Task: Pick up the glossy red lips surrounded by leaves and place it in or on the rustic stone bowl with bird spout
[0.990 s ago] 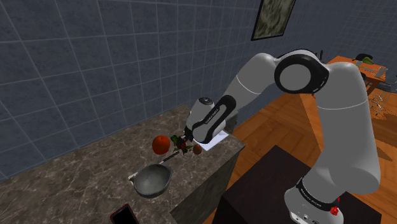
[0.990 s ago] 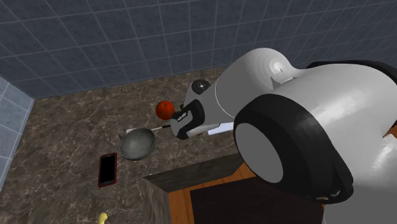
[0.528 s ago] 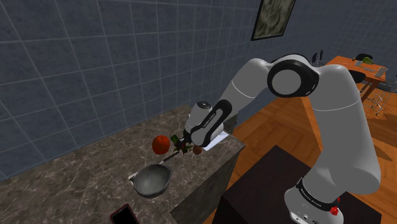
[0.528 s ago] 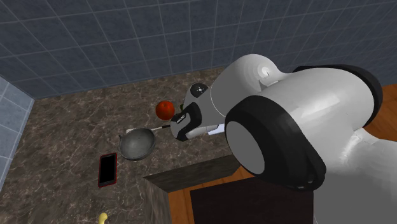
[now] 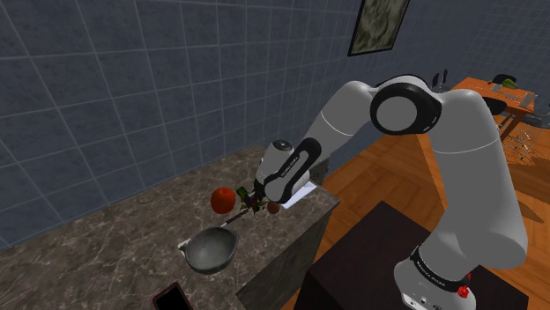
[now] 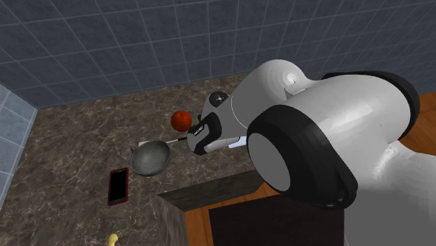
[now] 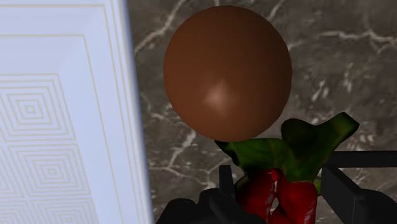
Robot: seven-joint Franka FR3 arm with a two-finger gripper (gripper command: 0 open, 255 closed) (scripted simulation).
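Am seeing gripper (image 5: 257, 196) fingers pinching red lips with leaves (image 7: 278, 198), apparently gripped, beside brown ball (image 7: 227, 71). Am judging grey bowl (image 5: 212, 258) near, lying toward shoulder view's lower left of gripper; carry going that way.

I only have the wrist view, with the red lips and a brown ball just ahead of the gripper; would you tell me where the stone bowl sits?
Observer: In the shoulder view the grey bowl stands on the counter, toward that view's lower left of the gripper.
Operator: Thank you. Does anything lie beyond the bowl on that side?
Observer: Yes, in the second exterior view a dark phone with a red edge lies flat on the counter, past the bowl from the gripper and apart from it.
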